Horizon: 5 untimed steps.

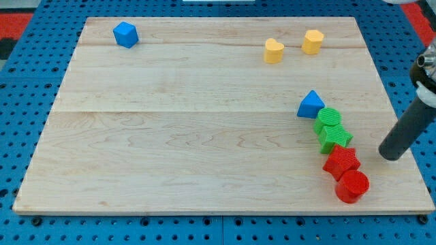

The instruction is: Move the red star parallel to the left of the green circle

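Note:
The red star (341, 162) lies near the view's bottom right, touching the green star (334, 137) above it and the red circle (352, 186) below it. The green circle (328, 118) sits just above the green star, next to the blue triangle (310, 104). My tip (390, 156) rests on the board to the right of the red star, a short gap apart from it.
A blue cube (126, 34) sits at the view's top left. A yellow heart (273, 51) and a yellow hexagon (313, 41) lie at the top right. The board's right edge (402, 129) is close to my tip.

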Each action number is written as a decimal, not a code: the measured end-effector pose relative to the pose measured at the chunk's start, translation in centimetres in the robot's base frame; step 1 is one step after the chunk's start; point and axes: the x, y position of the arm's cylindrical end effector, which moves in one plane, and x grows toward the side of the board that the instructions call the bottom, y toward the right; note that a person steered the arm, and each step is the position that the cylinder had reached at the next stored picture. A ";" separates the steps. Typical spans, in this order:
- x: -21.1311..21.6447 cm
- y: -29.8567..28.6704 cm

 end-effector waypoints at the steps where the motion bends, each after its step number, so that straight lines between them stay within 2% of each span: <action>1: 2.3 -0.6; 4: 2.2 -12.4; 5: -1.4 -14.4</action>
